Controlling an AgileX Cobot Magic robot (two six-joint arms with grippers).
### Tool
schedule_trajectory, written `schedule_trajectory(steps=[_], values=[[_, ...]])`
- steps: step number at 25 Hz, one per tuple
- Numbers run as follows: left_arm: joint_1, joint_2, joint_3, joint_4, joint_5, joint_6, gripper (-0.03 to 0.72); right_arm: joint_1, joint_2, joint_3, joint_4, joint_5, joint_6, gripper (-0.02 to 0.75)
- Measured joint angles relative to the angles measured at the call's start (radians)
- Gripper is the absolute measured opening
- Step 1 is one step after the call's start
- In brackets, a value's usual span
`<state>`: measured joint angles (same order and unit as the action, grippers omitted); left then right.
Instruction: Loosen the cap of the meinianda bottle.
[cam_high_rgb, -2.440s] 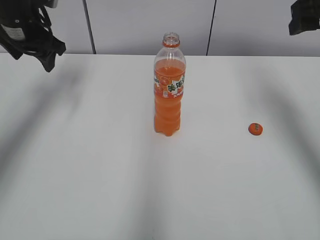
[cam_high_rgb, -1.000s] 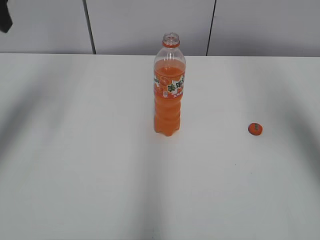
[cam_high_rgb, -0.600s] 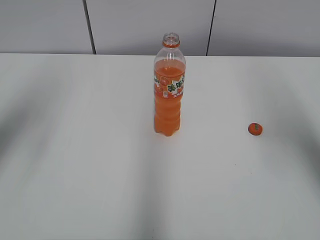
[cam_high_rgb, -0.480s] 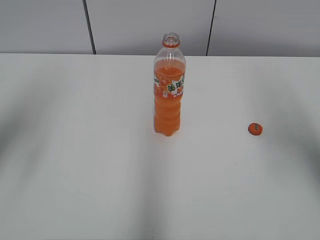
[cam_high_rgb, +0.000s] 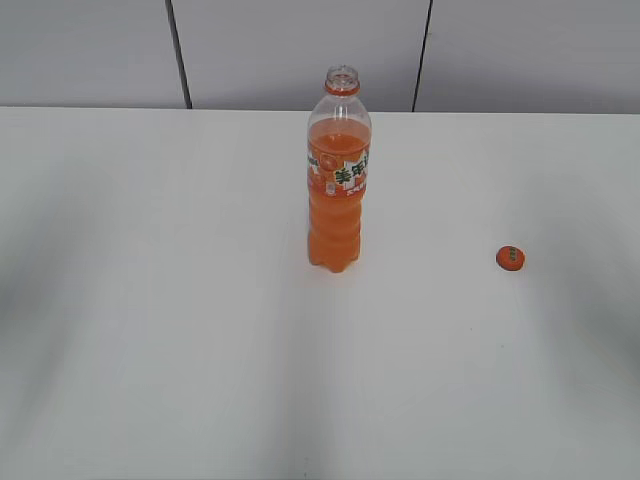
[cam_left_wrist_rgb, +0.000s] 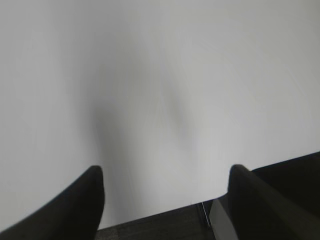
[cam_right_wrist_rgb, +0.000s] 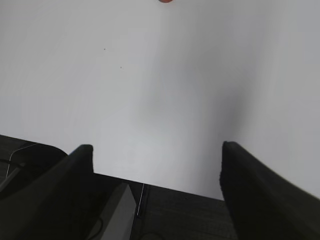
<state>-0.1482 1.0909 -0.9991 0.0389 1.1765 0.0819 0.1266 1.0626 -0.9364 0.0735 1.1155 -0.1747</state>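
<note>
The meinianda bottle (cam_high_rgb: 339, 180) stands upright mid-table in the exterior view, its mouth bare above the orange neck ring. The small orange cap (cam_high_rgb: 511, 258) lies flat on the table well to the bottle's right; a sliver of the cap (cam_right_wrist_rgb: 165, 1) shows at the top edge of the right wrist view. Neither arm appears in the exterior view. My left gripper (cam_left_wrist_rgb: 165, 172) hangs open over the table's near edge, nothing between its fingers. My right gripper (cam_right_wrist_rgb: 156, 150) is open too, also over the near edge and holding nothing.
The white table (cam_high_rgb: 150, 300) stretches wide around the bottle, with grey wall panels (cam_high_rgb: 300, 50) behind. Both wrist views show the table's front edge and dark floor below it, plus a grey table leg (cam_right_wrist_rgb: 117, 210).
Both arms have withdrawn out of the exterior view, and their shadows have faded from the table. Bottle and cap have stayed in place.
</note>
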Motion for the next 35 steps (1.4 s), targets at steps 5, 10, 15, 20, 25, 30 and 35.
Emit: schedule_trajectory(steps=[5, 10, 15, 20, 25, 30, 35], values=[[0.000, -0.087, 0.111, -0.027, -0.027, 0.000, 0.472, 0.000, -0.064, 0.081, 0.000, -0.024, 0.000, 0.587], [0.000, -0.194, 0.216, -0.039, -0.093, 0.000, 0.471, 0.000, -0.130, 0.176, 0.000, -0.085, 0.000, 0.587], [0.000, -0.322, 0.307, -0.039, -0.124, 0.000, 0.470, 0.000, -0.197, 0.285, 0.000, -0.101, 0.000, 0.587], [0.000, -0.396, 0.359, -0.039, -0.137, 0.000, 0.470, 0.000, -0.304, 0.371, 0.001, -0.103, 0.001, 0.586], [0.000, -0.456, 0.400, -0.039, -0.145, 0.000, 0.470, 0.000, -0.363, 0.427, 0.001, -0.109, 0.001, 0.586], [0.000, -0.490, 0.429, -0.039, -0.145, 0.000, 0.454, 0.000, -0.406, 0.457, 0.000, -0.114, 0.001, 0.586], [0.000, -0.526, 0.429, -0.039, -0.145, 0.000, 0.439, 0.000, -0.410, 0.490, -0.002, -0.111, 0.001, 0.586]])
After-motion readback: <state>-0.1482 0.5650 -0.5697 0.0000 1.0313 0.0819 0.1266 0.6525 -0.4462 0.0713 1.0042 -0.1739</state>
